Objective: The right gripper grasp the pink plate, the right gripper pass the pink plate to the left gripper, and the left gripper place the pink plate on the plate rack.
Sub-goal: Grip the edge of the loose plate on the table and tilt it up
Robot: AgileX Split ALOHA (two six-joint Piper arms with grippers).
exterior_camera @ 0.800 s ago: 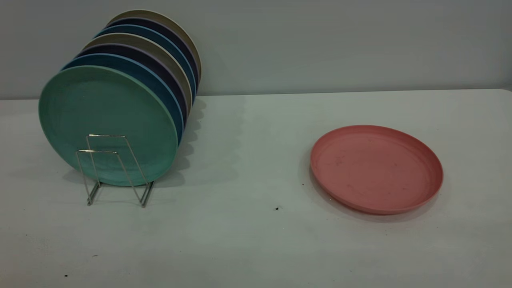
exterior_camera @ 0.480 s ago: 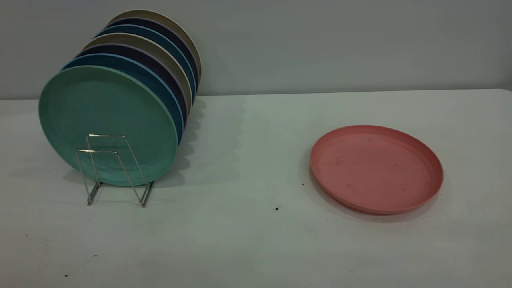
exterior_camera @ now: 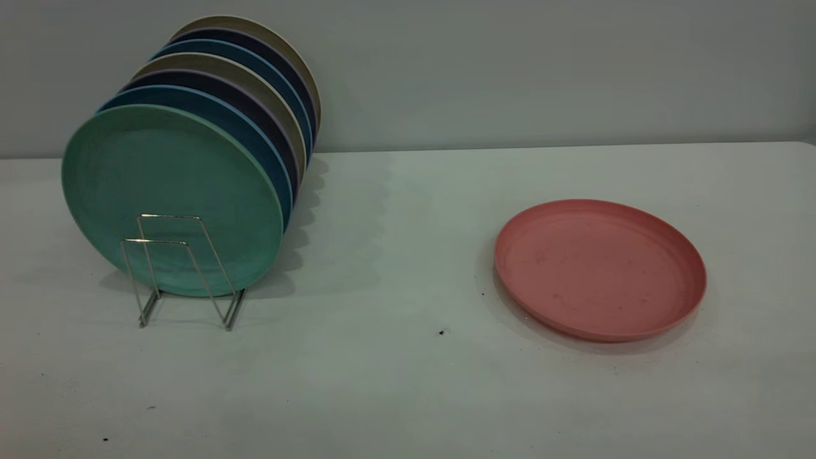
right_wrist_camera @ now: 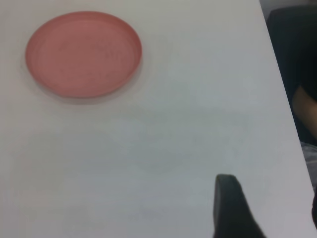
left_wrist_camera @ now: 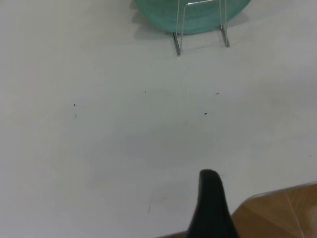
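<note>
Your right gripper (right_wrist_camera: 233,208) hangs well clear of the pink plate (exterior_camera: 599,268); your left gripper (left_wrist_camera: 212,206) faces the plate rack (exterior_camera: 182,268). Finger spread: left open, right cannot tell.

No change can be made out across the exterior sequence. The pink plate (exterior_camera: 599,268), right of centre in the frame, shows the same outline and position as 0.8 s and 0.5 s ago. So do the plate rack (exterior_camera: 171,217) and the teal-green plate (exterior_camera: 166,166) at the left. The two wrist views have no earlier counterparts, so change there cannot be judged.
</note>
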